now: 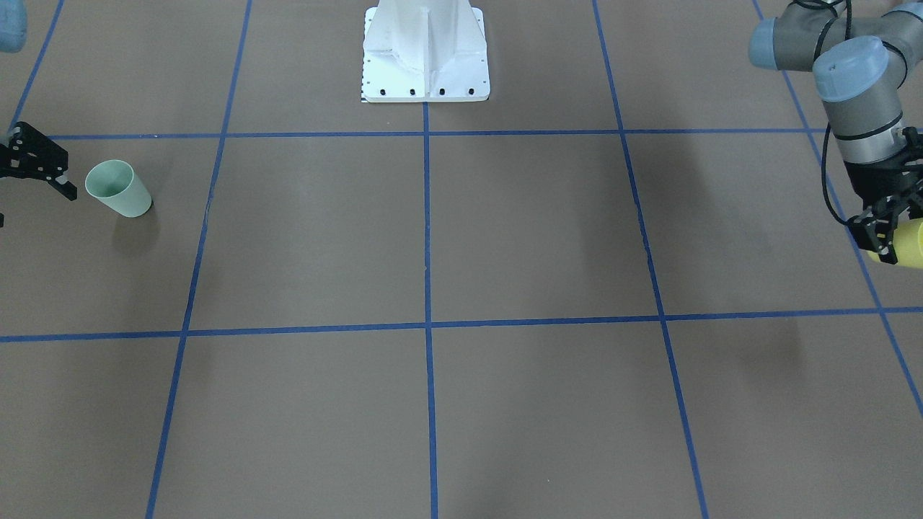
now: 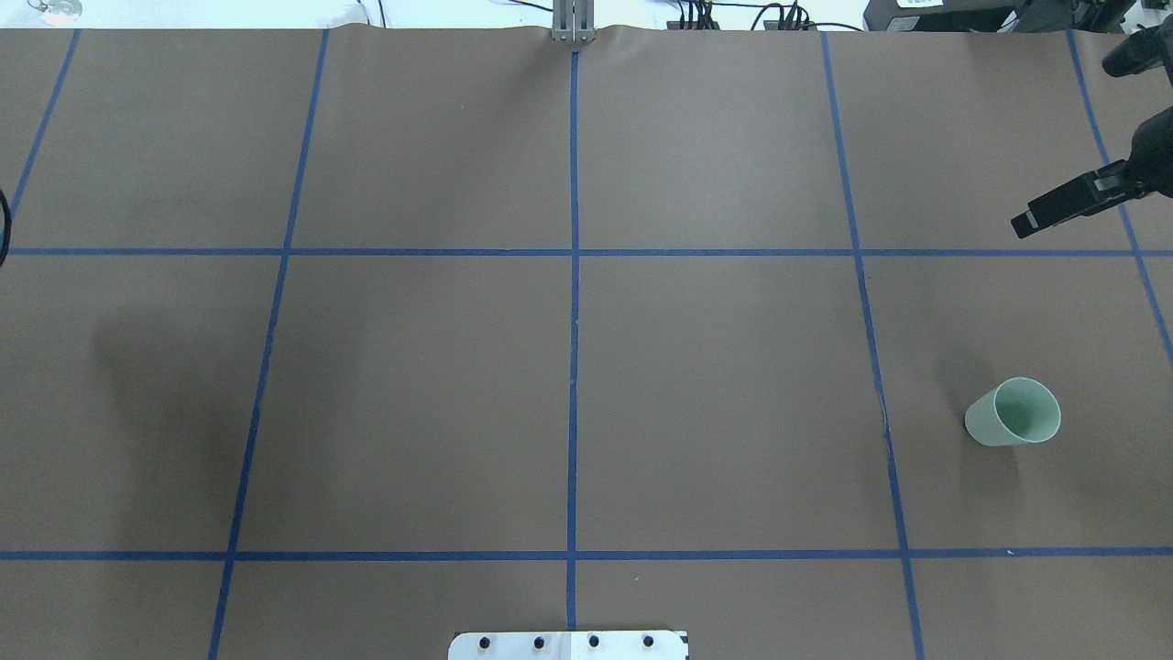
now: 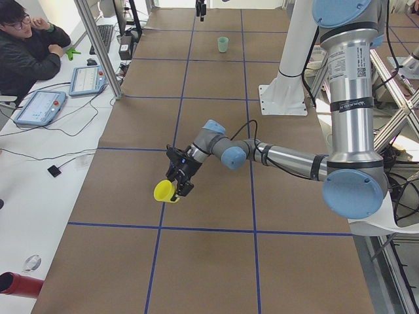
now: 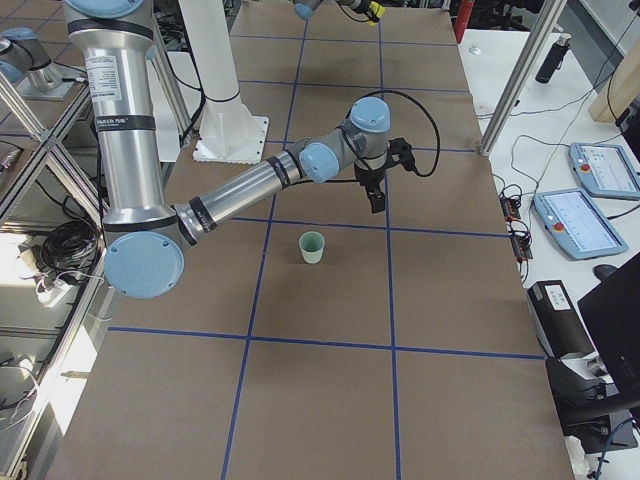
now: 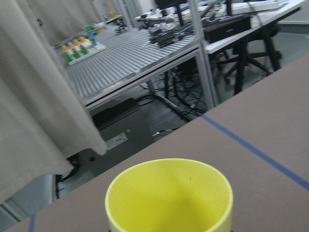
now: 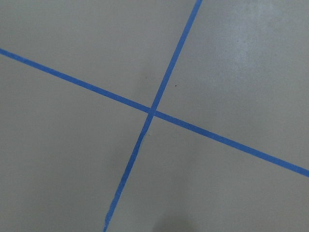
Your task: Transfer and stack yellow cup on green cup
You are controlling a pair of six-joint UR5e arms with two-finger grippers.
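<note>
The yellow cup [image 1: 910,241] is held in my left gripper [image 1: 898,241], which is shut on it at the table's left end. The cup hangs tilted well above the brown surface in the exterior left view [image 3: 165,191], and its open mouth shows at the bottom middle of the left wrist view [image 5: 169,193]. The green cup [image 2: 1013,414] stands upright on the table at the far right end; it also shows in the front view [image 1: 119,189]. My right gripper [image 1: 34,207] hovers beside the green cup, apart from it, and looks open and empty.
The white robot base [image 1: 425,54] stands at the middle of the near table edge. Blue tape lines [image 2: 574,275] divide the brown table. An operator [image 3: 26,49] sits past the table's far side with teach pendants [image 3: 39,108].
</note>
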